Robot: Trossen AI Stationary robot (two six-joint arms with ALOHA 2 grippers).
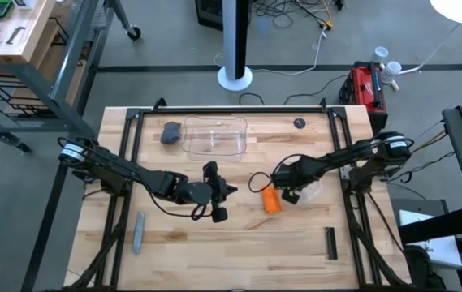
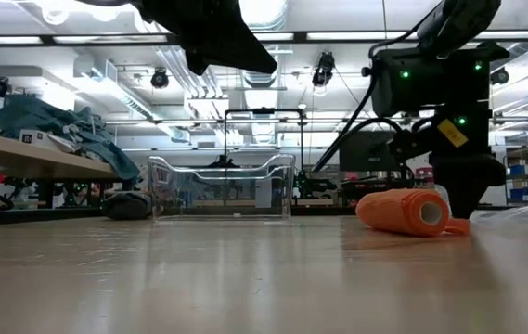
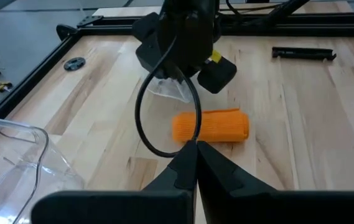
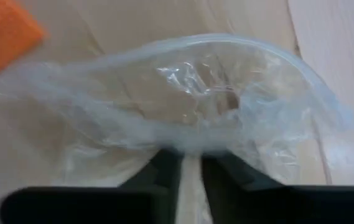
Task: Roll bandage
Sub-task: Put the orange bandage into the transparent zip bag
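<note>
Bandage rolled into short orange cylinder, lying on its side on table, right of centre. Right gripper low just beside it, fingers nearly together, pinching edge of clear plastic wrapper. Left gripper hangs above table near middle, apart from roll, fingers pressed together, nothing between them. Clear tub and dark lump toward far edge; grey stick near front left.

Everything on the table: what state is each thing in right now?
Bright orange fabric bandage: rolled up, lying on its side.
Clear crinkly plastic wrapper: empty, pinched by the right gripper.
Clear plastic bin: upright, looks empty.
Left gripper: shut, empty, raised, pointing at the bandage.
Grey stick: lying flat.
</note>
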